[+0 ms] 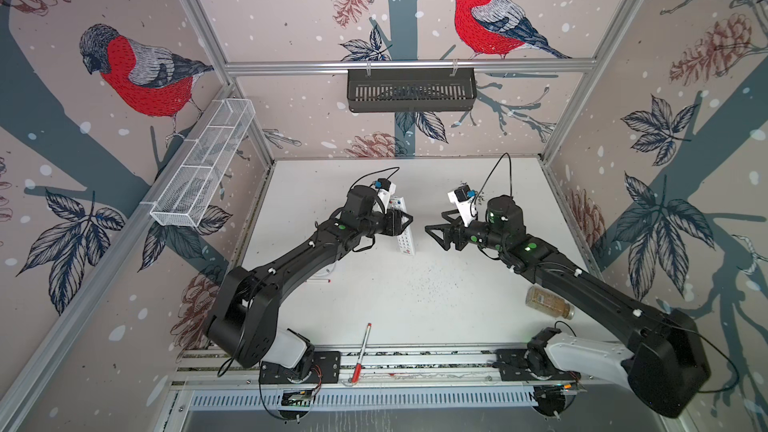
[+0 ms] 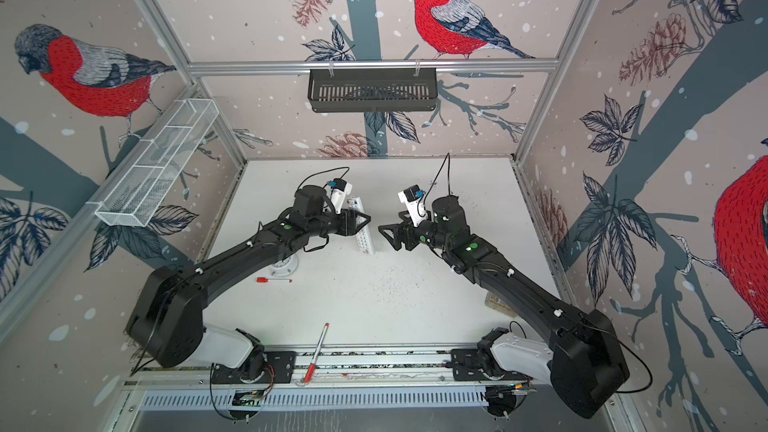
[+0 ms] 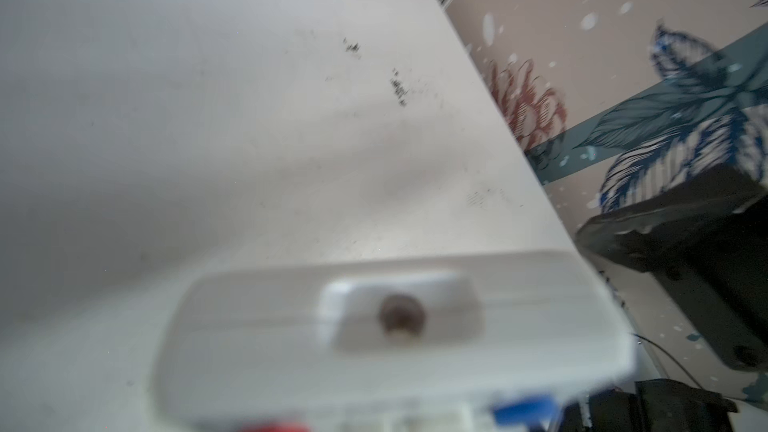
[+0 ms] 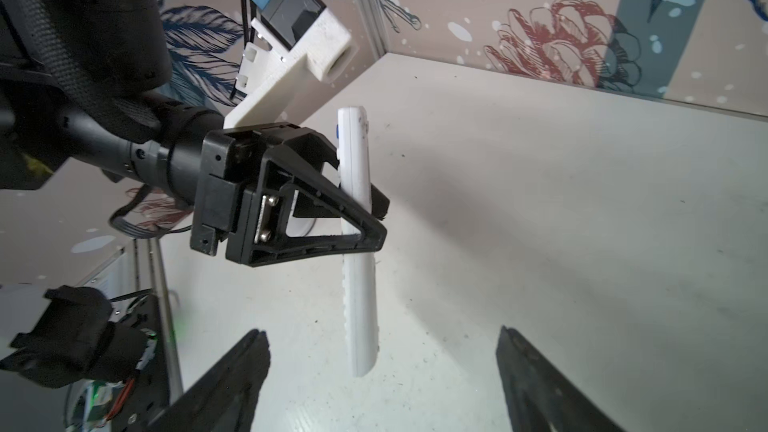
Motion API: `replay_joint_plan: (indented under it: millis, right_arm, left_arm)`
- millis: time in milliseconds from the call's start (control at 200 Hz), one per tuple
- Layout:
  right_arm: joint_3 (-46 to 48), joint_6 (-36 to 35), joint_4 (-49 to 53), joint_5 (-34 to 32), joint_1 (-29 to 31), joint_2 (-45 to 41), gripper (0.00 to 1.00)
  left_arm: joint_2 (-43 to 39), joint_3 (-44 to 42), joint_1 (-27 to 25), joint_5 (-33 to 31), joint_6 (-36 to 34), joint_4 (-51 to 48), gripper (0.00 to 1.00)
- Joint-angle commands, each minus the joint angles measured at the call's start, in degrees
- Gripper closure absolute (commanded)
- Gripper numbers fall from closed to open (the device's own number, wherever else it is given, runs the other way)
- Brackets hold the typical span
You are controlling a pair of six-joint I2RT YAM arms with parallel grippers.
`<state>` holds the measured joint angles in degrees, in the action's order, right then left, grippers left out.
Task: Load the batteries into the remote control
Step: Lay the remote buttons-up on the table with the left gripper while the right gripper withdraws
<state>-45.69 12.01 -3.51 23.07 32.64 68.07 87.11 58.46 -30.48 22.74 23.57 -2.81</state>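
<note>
My left gripper (image 1: 405, 220) pinches the white remote control (image 1: 405, 243) at its middle, over the table's (image 1: 374, 305) centre. My right gripper (image 1: 436, 229), spread and empty, hangs just right of it.

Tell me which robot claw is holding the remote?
The left gripper: its jaws are clamped on the white remote control. The right gripper faces it with jaws spread wide, holding nothing.

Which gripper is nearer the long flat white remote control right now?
Left. The left gripper has its jaws shut across the long flat white remote control; the right gripper hangs open beside it, facing it, not touching.
</note>
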Motion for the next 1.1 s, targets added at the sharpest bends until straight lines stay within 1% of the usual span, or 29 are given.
replay_joint_plan:
  millis: [0, 190, 295, 470, 520, 540, 605, 665, 775, 966, 1011, 1066, 1091]
  right_arm:
    - [-0.3, -1.5, 1.6, -5.2, 0.3, 1.4, 0.10]
    - [2.0, -2.2, 0.4, -5.9, 1.5, 1.9, 0.08]
    - [3.2, -2.0, -0.4, -6.4, 1.6, 2.3, 0.08]
    - [4.4, -3.5, -1.4, -6.1, 2.2, 3.5, 0.08]
    - [4.5, -3.7, -1.7, -6.5, 2.3, 3.5, 0.08]
    - [4.6, -3.7, -1.9, -6.7, 2.3, 5.0, 0.08]
    - [4.3, -4.0, -1.8, -7.1, 2.3, 6.2, 0.08]
    - [3.8, -4.0, -1.8, -8.0, 2.4, 7.1, 0.08]
    - [2.7, -4.1, -0.7, -9.5, 2.5, 8.3, 0.08]
    - [2.4, -4.9, 0.4, -9.8, 2.8, 7.8, 0.08]
    - [2.3, -5.1, 0.6, -9.6, 2.9, 7.7, 0.08]
    - [2.3, -5.2, 0.8, -9.9, 2.9, 7.8, 0.08]
    - [2.3, -5.2, 0.8, -9.9, 2.9, 7.7, 0.08]
  left_arm:
    - [4.7, 4.3, 0.1, -5.0, -2.8, -8.2, 0.71]
    - [15.5, 13.6, -0.5, -10.0, -4.7, -14.7, 0.72]
    - [21.2, 19.3, -0.8, -11.1, -5.1, -18.0, 0.72]
    - [27.3, 23.7, -1.0, -11.2, -4.1, -17.1, 0.68]
    - [28.6, 24.6, -1.0, -11.7, -3.9, -16.7, 0.65]
    - [29.1, 24.8, -0.9, -11.7, -4.0, -16.7, 0.64]
    - [30.8, 26.0, -1.0, -11.9, -4.1, -16.3, 0.61]
    - [32.3, 26.6, -0.9, -10.4, -4.5, -15.6, 0.59]
    - [34.3, 27.5, -1.0, -10.3, -4.4, -14.7, 0.56]
    - [36.7, 28.9, -1.0, -10.4, -4.1, -13.9, 0.43]
    - [36.8, 28.8, -1.0, -10.4, -3.9, -13.3, 0.37]
    - [36.8, 28.7, -0.8, -10.7, -4.0, -13.0, 0.33]
    - [36.7, 28.7, -0.9, -10.9, -4.0, -13.0, 0.29]
